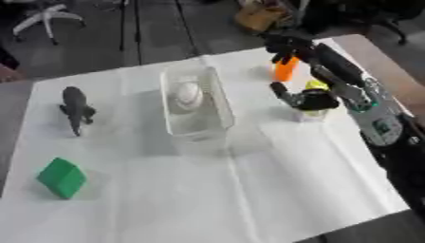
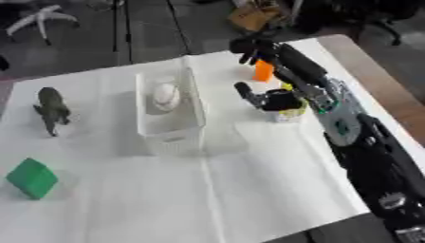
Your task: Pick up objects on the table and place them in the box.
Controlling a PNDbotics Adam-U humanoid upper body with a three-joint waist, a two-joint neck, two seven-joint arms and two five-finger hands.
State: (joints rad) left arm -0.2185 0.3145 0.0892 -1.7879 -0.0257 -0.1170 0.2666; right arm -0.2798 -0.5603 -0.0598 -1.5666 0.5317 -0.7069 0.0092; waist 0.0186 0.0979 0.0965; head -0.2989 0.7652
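Your right hand (image 1: 311,99), open and empty above the table, sits just right of the box (image 1: 222,102); grasp the yellow-topped cup, then carry left.

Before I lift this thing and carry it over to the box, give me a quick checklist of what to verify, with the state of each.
1. Right hand curled round the yellow-topped item: not yet; the hand is open and empty.
2. Item clear of the table: not yet; its base looks about level with the cloth.
3. Box open on top: ok.
4. Room inside the box: ok; only a white ball lies at its far end.
5. Path from item to box free: ok; the orange object stands farther back.
6. Left hand out of the way: cannot tell, not in view.
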